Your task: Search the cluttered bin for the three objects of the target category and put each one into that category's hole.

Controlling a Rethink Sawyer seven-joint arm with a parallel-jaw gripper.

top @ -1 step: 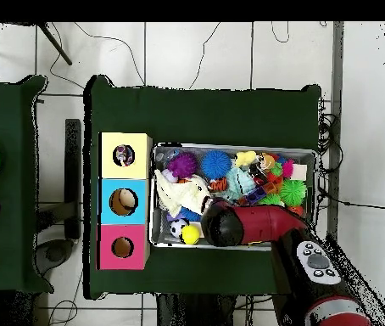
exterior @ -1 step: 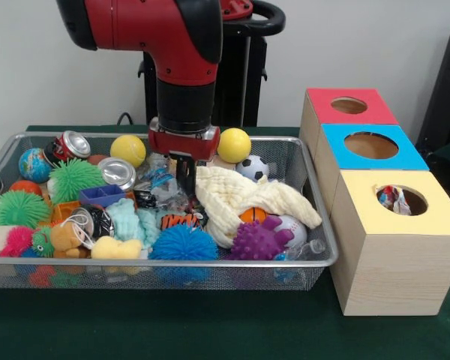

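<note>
A wire mesh bin [exterior @ -1 step: 210, 263] holds a heap of toys, balls, cans and cloths. My gripper [exterior @ -1 step: 185, 180] reaches down into the middle of the bin, among crumpled clear wrappers [exterior @ -1 step: 159, 187] and beside a pale yellow cloth [exterior @ -1 step: 240, 196]. Three wooden boxes stand right of the bin, with a red top [exterior @ -1 step: 322, 101], a blue top [exterior @ -1 step: 337, 154] and a yellow top [exterior @ -1 step: 435, 217], each with a round hole. A crumpled colourful item [exterior @ -1 step: 394, 199] shows inside the yellow box's hole. In the overhead view the arm [top @ -1 step: 247, 225] hides the gripper.
Around the gripper lie two yellow balls [exterior @ -1 step: 127, 148] [exterior @ -1 step: 234, 144], a soccer ball [exterior @ -1 step: 253, 166], two cans [exterior @ -1 step: 73, 144] [exterior @ -1 step: 118, 172], green spiky balls [exterior @ -1 step: 75, 178], a blue spiky ball [exterior @ -1 step: 184, 244], a purple spiky ball [exterior @ -1 step: 259, 240] and a baseball [exterior @ -1 step: 291, 225].
</note>
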